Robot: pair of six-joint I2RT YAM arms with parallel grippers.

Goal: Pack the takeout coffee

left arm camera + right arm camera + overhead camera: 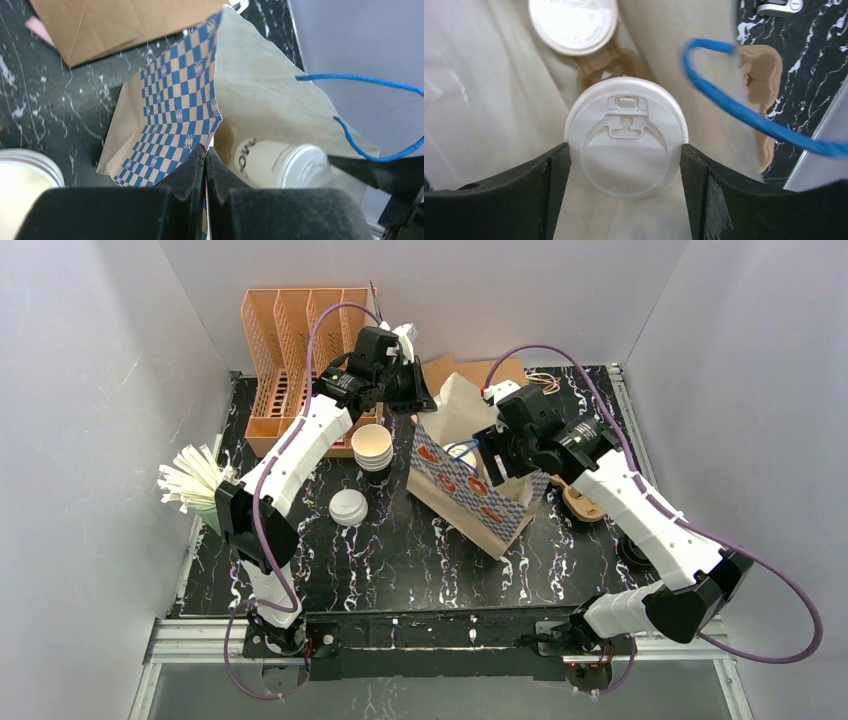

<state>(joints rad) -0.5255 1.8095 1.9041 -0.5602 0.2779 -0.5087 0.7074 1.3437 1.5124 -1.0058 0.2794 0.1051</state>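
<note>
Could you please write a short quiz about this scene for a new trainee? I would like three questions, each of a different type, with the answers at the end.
1. True or false: the left gripper is shut on the edge of the paper bag.
2. What stands between the fingers of the right gripper?
A) a straw
B) a lidded cup
C) an orange rack
3. In the right wrist view, how many white lids show inside the bag?

Key
1. True: the checked paper is pinched between the two pads.
2. B: the fingers stand against both sides of its lid.
3. Two: the lid between the fingers and a second lid beyond it.
</note>
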